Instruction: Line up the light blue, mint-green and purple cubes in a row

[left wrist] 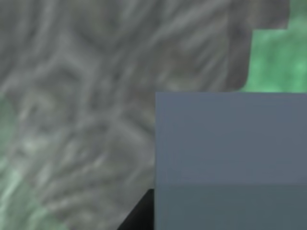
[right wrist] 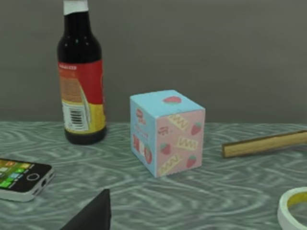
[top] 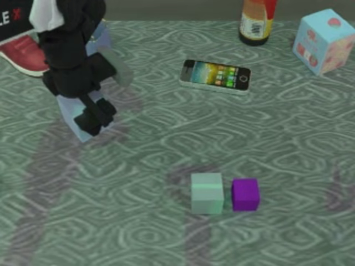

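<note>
The light blue cube (top: pixel 69 113) hangs a little above the table at the left, with my left gripper (top: pixel 95 115) shut on it. In the left wrist view the cube (left wrist: pixel 230 158) fills the near right, and one dark finger (left wrist: pixel 141 215) presses its side. The mint-green cube (top: pixel 207 192) and the purple cube (top: pixel 245 194) sit side by side near the table's front centre, a narrow gap between them. My right gripper (right wrist: pixel 153 227) is out of the top view. It is open, and only one finger (right wrist: pixel 98 215) shows.
A phone (top: pixel 215 75) lies at the back centre. A sauce bottle (top: pixel 255 22) and a strawberry-print box (top: pixel 324 41) stand at the back right. A red shoe (top: pixel 25 55) sits at the back left. A wooden stick (right wrist: pixel 264 143) and a tape roll (right wrist: pixel 293 208) lie near the right gripper.
</note>
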`<state>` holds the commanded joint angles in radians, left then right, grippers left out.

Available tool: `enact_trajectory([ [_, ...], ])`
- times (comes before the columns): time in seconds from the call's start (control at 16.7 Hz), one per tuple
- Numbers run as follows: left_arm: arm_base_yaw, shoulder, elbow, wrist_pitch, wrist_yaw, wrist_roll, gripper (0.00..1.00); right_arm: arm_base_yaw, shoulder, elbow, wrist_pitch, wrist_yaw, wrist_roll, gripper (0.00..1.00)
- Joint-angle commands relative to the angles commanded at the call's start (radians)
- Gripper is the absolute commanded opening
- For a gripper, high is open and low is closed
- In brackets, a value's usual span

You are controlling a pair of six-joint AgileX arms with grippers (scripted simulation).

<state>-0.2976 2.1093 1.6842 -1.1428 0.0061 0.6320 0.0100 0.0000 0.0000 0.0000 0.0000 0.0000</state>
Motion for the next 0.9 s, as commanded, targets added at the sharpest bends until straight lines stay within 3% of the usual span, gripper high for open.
enact_trajectory([
  [0.24,-0.057,-0.052,-0.055,0.007,-0.001,0.062,0.00,0.000,0.000,0.000,0.000,0.000,0.000,1.00],
  [0.66,-0.282,-0.251,-0.275,0.026,-0.003,0.306,0.00,0.000,0.000,0.000,0.000,0.000,0.000,1.00],
  [0.9,-0.307,-0.274,-0.300,0.029,-0.004,0.332,0.00,0.000,0.000,0.000,0.000,0.000,0.000,1.00],
])
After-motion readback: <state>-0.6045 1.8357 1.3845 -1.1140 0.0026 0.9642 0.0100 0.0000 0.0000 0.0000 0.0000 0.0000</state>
